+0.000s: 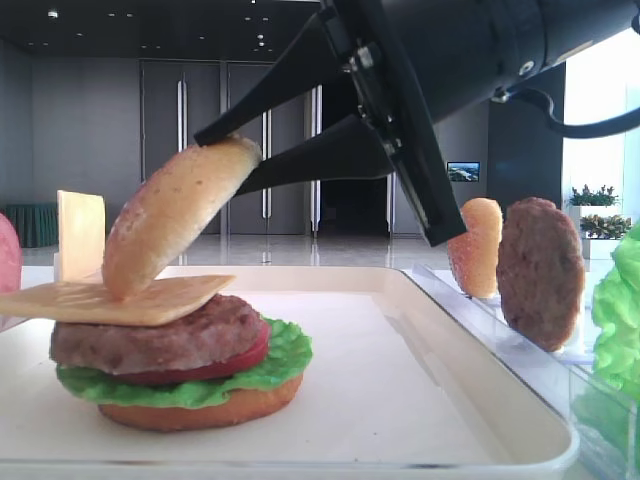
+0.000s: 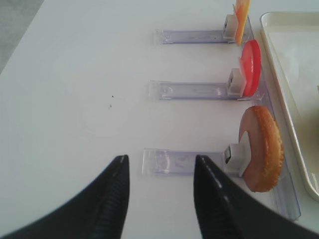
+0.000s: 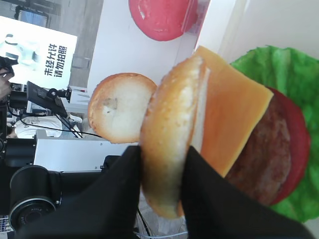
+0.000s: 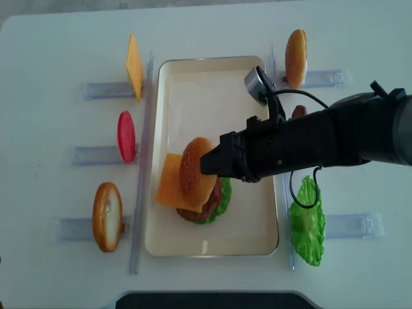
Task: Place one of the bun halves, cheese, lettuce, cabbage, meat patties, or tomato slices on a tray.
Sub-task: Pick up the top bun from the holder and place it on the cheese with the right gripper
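The right gripper [image 4: 207, 162] has its black fingers [image 1: 240, 120] pinched on a sesame bun half [image 1: 170, 225], held tilted on edge, its lower rim touching the cheese slice [image 1: 120, 298] that tops the stack. That stack sits on the cream tray [image 4: 251, 228], towards its left side: bun base [image 1: 200, 410] at the bottom, then ruffled lettuce [image 1: 285, 365], a tomato slice [image 1: 230, 365], a meat patty [image 1: 150, 340], and the cheese lying askew over it.

Left of the tray, clear racks [image 2: 189, 90] on the white table [image 4: 51, 161] hold another cheese slice [image 4: 134, 65], a tomato slice [image 4: 125, 136] and a bun [image 4: 107, 216], each upright. Right of the tray stand another bun half [image 4: 295, 58], a patty [image 1: 540, 270] (mostly hidden behind the arm from above) and a loose lettuce leaf [image 4: 308, 222].

The left gripper [image 2: 159, 172] hovers over the table beside the left racks, fingers half open with nothing between them.
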Tool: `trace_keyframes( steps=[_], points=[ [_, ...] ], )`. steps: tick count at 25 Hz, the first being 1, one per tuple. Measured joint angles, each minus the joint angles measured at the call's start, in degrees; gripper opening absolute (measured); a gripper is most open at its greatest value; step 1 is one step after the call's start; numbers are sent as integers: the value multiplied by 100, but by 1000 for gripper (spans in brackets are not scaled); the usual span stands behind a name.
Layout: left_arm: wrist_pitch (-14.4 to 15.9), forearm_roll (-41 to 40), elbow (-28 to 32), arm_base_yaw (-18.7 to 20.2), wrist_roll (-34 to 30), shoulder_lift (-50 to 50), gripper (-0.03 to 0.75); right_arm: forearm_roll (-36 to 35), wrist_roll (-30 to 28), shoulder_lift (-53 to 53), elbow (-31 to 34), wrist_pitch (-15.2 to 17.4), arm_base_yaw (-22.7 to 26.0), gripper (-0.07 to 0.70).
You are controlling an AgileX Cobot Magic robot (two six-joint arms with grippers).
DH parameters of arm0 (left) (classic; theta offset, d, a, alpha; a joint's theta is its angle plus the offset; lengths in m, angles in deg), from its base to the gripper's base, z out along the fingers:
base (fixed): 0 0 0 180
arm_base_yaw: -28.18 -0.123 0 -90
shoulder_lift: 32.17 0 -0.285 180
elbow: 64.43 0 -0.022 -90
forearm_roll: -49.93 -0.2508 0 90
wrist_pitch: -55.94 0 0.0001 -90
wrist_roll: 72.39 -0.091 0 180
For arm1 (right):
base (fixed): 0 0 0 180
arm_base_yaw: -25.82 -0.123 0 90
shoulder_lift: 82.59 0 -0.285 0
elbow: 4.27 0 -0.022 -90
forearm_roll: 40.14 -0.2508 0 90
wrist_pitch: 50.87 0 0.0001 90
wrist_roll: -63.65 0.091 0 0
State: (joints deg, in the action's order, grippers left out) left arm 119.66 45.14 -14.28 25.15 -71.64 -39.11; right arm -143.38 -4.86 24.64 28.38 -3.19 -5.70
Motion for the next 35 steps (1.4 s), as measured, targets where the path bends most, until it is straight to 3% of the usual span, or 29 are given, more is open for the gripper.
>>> trace_keyframes(
  steps=[15, 22, 35],
  points=[
    [0, 0, 0, 0, 0, 0, 328, 0, 195, 0, 0, 155, -54, 197],
    [0, 0, 0, 0, 0, 0, 328, 0, 348, 0, 0, -31, -282, 200],
    [0, 0, 0, 0, 0, 0, 328, -22, 422, 0, 0, -77, -292, 207]
  ],
)
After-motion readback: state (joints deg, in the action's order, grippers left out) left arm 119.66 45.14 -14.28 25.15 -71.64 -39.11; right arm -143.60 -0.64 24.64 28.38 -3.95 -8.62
